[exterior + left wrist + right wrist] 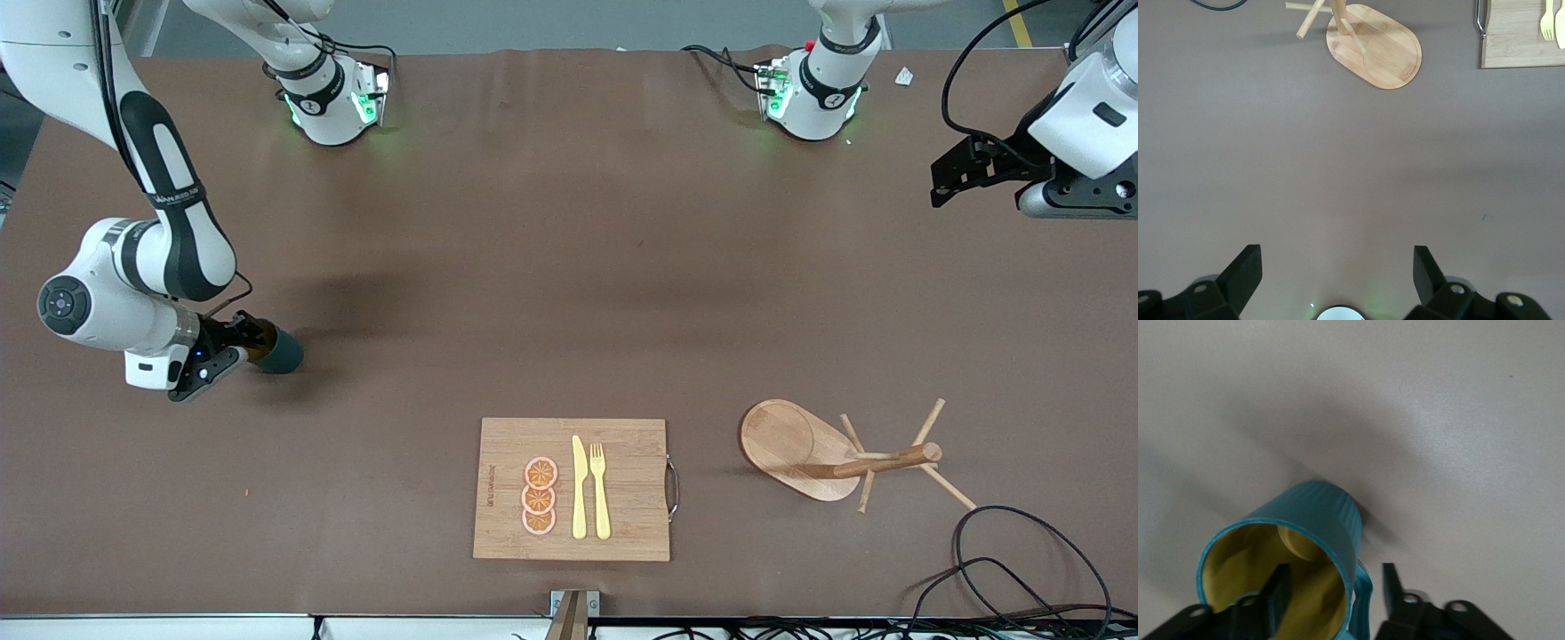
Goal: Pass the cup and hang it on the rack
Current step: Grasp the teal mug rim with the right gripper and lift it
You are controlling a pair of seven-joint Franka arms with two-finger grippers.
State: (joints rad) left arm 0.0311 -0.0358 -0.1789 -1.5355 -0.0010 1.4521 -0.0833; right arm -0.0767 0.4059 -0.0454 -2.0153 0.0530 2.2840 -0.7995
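The teal cup [277, 351] with a yellow inside is at the right arm's end of the table and stands upright, mouth toward my right gripper [242, 348]. In the right wrist view the cup [1315, 520] fills the lower part. One finger is inside the mouth and the other is outside past the handle [1363, 587], with gaps to the wall, and my right gripper [1333, 587] is closing. The wooden rack [787, 440] stands toward the left arm's end and also shows in the left wrist view [1385, 53]. My left gripper [956, 178] waits open and empty, high over the table [1338, 267].
A bamboo cutting board [622, 533] with a yellow knife [579, 489], a fork [600, 489] and orange slices [540, 496] lies near the front edge, between the cup and the rack. Black cables [1022, 569] lie near the rack at the front corner.
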